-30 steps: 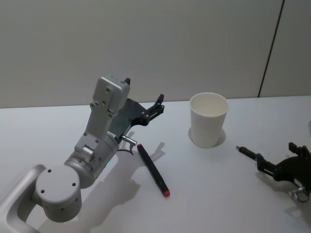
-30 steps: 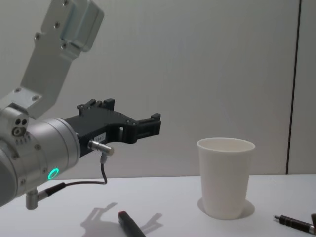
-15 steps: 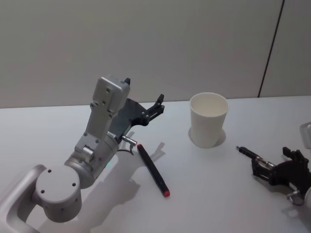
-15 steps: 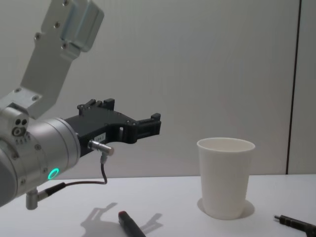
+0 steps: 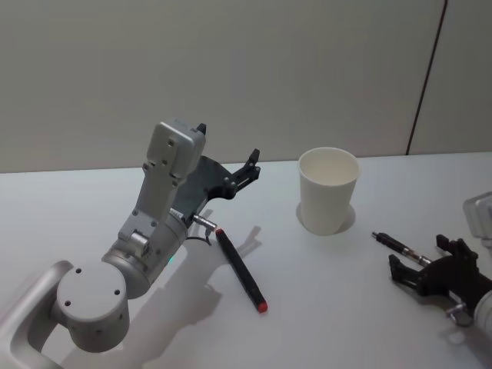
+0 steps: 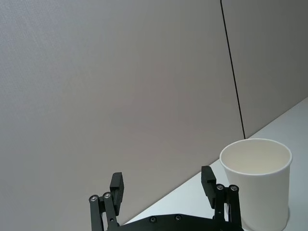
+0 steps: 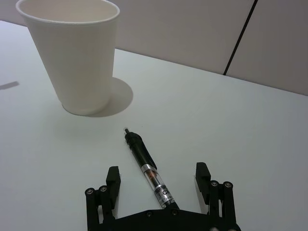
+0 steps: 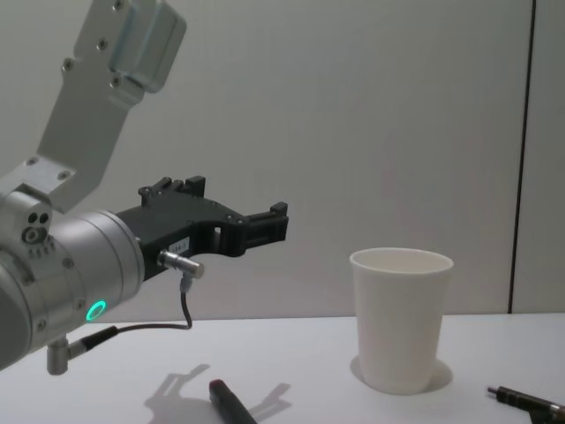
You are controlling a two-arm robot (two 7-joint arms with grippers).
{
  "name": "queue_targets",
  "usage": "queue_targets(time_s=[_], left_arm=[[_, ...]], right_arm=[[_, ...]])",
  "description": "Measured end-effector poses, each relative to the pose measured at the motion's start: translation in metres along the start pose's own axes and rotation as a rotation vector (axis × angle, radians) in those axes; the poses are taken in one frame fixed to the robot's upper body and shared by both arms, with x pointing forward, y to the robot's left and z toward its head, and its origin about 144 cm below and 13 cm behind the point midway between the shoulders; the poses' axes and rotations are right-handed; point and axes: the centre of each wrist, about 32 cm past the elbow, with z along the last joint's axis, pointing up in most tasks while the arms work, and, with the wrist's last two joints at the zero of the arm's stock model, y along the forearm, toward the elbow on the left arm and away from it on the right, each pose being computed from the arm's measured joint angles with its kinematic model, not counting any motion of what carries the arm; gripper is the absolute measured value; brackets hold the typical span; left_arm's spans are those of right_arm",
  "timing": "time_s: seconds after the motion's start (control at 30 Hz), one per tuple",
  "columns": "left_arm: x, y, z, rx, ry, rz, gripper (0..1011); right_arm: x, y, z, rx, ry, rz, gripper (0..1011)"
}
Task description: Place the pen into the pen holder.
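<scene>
A thin black and clear pen (image 5: 400, 247) (image 7: 139, 151) lies flat on the white table to the right of the pen holder, with its tip toward it. The pen holder is a white paper cup (image 5: 328, 188) (image 7: 77, 57) (image 8: 400, 322) standing upright and empty. My right gripper (image 5: 417, 255) (image 7: 157, 172) is low over the table, open, its fingers on either side of the pen's rear end. My left gripper (image 5: 227, 144) (image 6: 162, 178) (image 8: 238, 208) hangs open and empty in the air, left of the cup.
A thicker black marker with a red end (image 5: 241, 269) (image 8: 225, 397) lies on the table (image 5: 346, 323) below the left arm. A plain wall runs along the table's far edge.
My right gripper has moved left toward the pen, and its fingers now straddle the pen's rear end. The left arm, cup and marker have not moved.
</scene>
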Motion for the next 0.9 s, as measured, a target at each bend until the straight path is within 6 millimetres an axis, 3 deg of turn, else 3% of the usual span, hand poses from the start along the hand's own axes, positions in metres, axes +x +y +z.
queue_targets(time_s=[0.37,0.73,0.9], left_arm=[[0.0,0.0,0.0,0.0,0.0,0.0,1001],[0.0,0.0,0.0,0.0,0.0,0.0,1001],[0.0,0.0,0.0,0.0,0.0,0.0,1001]], right_arm=[[-0.0017,0.0023,-0.0003,-0.003,-0.007,0.02,959],[-0.0035,0.0033,-0.0013,-0.007,-0.008,0.035,654],[-0.0035,0.0035,-0.0014,-0.008,-0.009,0.035,588]])
